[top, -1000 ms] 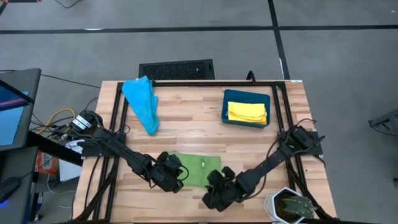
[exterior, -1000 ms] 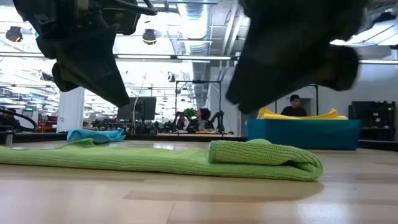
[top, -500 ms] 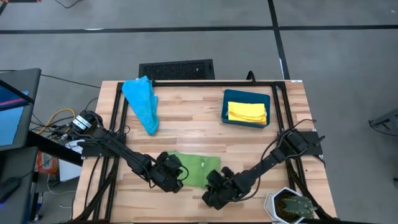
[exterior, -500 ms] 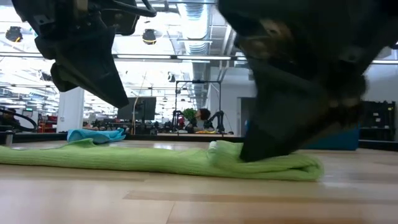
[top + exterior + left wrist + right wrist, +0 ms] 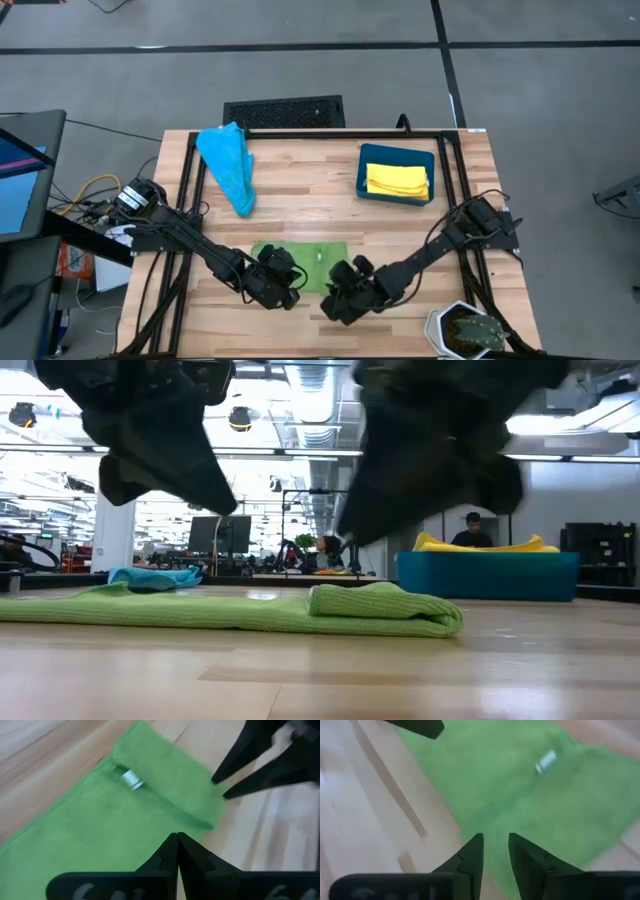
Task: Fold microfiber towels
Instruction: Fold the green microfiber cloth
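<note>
The green towel [image 5: 300,258] lies flat on the table [image 5: 300,195], long axis running 9 to 3 o'clock. My left gripper [image 5: 281,291], fingers pressed together, and my right gripper [image 5: 337,300], fingers slightly spread and empty, both hover at its 6 o'clock edge.

Three towels [image 5: 300,262], one bin [image 5: 397,175], one plant [image 5: 468,330].

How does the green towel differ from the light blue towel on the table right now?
The green towel lies flat near the table's front edge, between the left gripper and the right gripper; the light blue towel lies bunched in a long heap at the back left, away from both arms. The green towel has one end folded over onto itself, and the light blue towel shows no neat fold. Both are plain cloths resting on the wooden table.
</note>
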Available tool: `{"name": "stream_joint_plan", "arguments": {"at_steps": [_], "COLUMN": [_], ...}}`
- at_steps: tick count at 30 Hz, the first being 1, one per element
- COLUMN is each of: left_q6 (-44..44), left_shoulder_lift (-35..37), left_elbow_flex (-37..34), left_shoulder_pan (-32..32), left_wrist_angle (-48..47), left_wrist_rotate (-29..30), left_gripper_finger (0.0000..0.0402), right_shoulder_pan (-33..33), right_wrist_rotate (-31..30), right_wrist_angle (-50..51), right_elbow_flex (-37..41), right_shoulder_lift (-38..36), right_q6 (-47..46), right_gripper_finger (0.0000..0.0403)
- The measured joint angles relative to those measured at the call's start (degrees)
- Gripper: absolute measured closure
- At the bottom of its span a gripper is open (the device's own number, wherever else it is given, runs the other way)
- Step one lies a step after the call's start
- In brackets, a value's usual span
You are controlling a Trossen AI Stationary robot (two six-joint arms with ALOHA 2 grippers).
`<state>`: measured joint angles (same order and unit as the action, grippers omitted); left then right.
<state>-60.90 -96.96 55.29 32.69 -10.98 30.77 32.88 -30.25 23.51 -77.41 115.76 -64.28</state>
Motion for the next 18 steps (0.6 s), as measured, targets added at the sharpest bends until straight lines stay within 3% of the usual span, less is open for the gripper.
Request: {"name": "stream_joint_plan", "arguments": {"at_steps": [4,11,18], "left_q6": [3.83,13.90,19.26], "left_shoulder_lift": [-3.65,-9.93,-13.68], "left_elbow_flex": [-0.03,0.03,1.76], "left_shoulder_pan": [-1.99,-9.62,-15.03], "left_wrist_angle": [9.07,26.40,26.52], "left_wrist_rotate": [-1.24,-10.08,-19.11], "left_gripper_finger": [0.0401,0.0401,0.0402], "right_shoulder_pan": [2.47,4.69,2.54], "right_wrist_rotate": [-0.55,-1.53,-0.82], "right_wrist_angle": [3.42,6.56,3.90], "right_elbow_flex": [0.10,3.10,4.74], "right_shoulder_lift": [-0.16,-0.19,0.88], "right_q6": [-4.79,-14.29,-13.54], "right_gripper_finger": [0.0286,0.0286,0.0286]}}
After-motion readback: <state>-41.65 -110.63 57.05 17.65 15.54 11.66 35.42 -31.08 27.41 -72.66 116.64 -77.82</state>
